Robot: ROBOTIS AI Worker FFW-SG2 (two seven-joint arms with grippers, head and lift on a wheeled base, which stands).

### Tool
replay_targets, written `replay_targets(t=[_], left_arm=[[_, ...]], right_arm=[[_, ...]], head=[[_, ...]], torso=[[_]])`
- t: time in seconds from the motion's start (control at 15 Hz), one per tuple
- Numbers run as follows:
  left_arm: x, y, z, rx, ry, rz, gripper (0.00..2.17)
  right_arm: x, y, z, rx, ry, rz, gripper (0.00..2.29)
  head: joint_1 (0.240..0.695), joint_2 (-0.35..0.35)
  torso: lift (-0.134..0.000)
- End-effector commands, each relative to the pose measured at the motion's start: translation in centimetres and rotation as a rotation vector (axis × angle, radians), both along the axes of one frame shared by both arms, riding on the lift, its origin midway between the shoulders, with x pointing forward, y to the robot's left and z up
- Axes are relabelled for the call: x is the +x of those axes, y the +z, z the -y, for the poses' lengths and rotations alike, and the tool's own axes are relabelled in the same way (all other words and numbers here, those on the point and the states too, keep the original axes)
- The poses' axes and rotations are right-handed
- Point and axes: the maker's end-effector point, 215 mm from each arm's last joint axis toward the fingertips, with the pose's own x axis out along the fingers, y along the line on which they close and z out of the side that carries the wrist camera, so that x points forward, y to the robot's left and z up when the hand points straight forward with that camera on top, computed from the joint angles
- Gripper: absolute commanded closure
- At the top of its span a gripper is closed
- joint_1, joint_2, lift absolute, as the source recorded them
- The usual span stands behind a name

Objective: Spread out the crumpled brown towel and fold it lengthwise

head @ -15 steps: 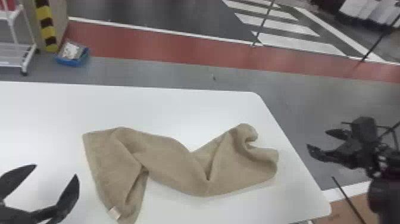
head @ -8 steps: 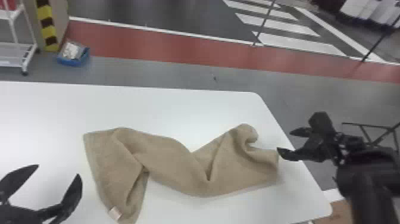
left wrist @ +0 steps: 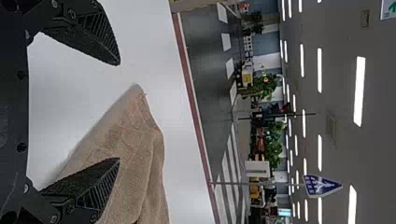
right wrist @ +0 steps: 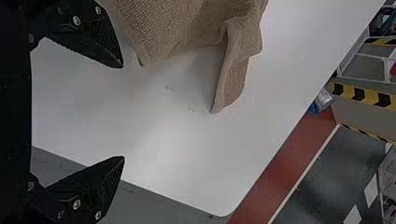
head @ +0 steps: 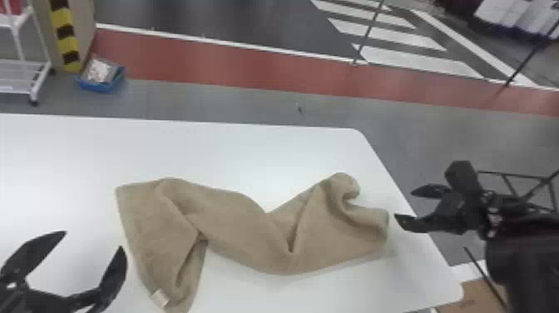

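The brown towel lies crumpled and twisted across the white table, with a small pale tag at its lower left corner. Left of the towel, my left gripper stands open, its fingers apart. At the towel's right end, my right gripper is open over the table's right edge, not touching the cloth. In the left wrist view the left gripper has a corner of the towel beyond its fingers. In the right wrist view the right gripper is open beside the towel's edge.
The table's right edge runs beneath my right gripper. Behind the table are a grey floor, a red strip and a blue bin near a white rack. A cardboard box stands low at the right.
My right gripper has moved left from beyond the table to the towel's right end. The left gripper has hardly moved, and the towel lies as before.
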Motion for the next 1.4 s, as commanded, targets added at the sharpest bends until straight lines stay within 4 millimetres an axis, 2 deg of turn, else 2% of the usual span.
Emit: replay_targets(t=[0.0,0.33,0.67,1.07,1.33], left_arm=[[-0.2,0.2,0.3,0.002,-0.003,0.002,0.17],[0.0,0.7,0.6,0.011,-0.009,0.011,0.17],[0.0,0.2,0.6,0.012,-0.008,-0.005,0.17],[-0.1,0.0,0.5,0.012,-0.006,-0.01,0.17],[-0.3,0.2,0.4,0.013,-0.005,-0.009,0.17]], right_arm=[[0.2,-1.3,-1.0,0.001,0.015,-0.014,0.21],[0.7,-2.3,-3.0,0.028,0.033,-0.006,0.21],[1.4,-3.7,-4.7,0.015,0.051,-0.004,0.22],[2.2,-4.6,-7.3,-0.005,0.128,-0.017,0.58],[1.1,-3.3,-6.7,-0.029,0.16,0.007,0.69]], head=[[0.695,-0.35],[0.695,-0.35],[0.695,-0.35],[0.695,-0.35],[0.695,-0.35]], torso=[[-0.124],[-0.124],[-0.124],[-0.124],[-0.124]])
